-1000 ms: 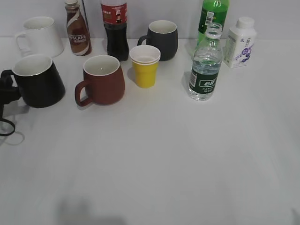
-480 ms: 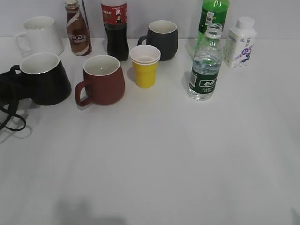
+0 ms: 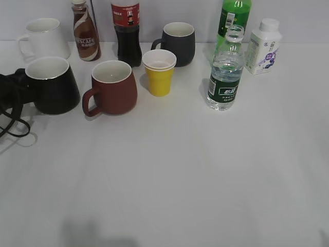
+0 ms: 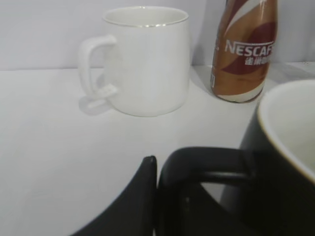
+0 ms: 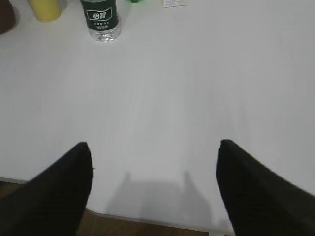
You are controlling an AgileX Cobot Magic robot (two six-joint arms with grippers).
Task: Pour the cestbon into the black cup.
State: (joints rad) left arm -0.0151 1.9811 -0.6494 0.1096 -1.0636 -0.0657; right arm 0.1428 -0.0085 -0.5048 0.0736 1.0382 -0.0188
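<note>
The black cup (image 3: 52, 85), glossy with a white inside, stands at the table's left. My left gripper (image 3: 16, 86) is shut on its loop handle (image 4: 204, 161); one dark finger (image 4: 143, 189) presses against the handle's left side, and the other finger is hidden. The cup's body (image 4: 288, 162) fills the left wrist view's right side. The cestbon (image 3: 225, 71), a clear uncapped bottle with a dark green label, stands upright at the right; it also shows in the right wrist view (image 5: 101, 18). My right gripper (image 5: 153, 147) is open and empty over the table's front edge, far from the bottle.
A brown mug (image 3: 112, 87) stands right beside the black cup, then a yellow paper cup (image 3: 159, 72). Along the back are a white mug (image 3: 43, 38), a Nescafe bottle (image 3: 85, 31), a cola bottle (image 3: 126, 31), a dark grey mug (image 3: 177, 43), a green bottle (image 3: 234, 15) and a milk bottle (image 3: 263, 46).
The black cup has shifted right, toward the brown mug, and slightly back, with my left gripper on its handle. The cestbon has not moved.
</note>
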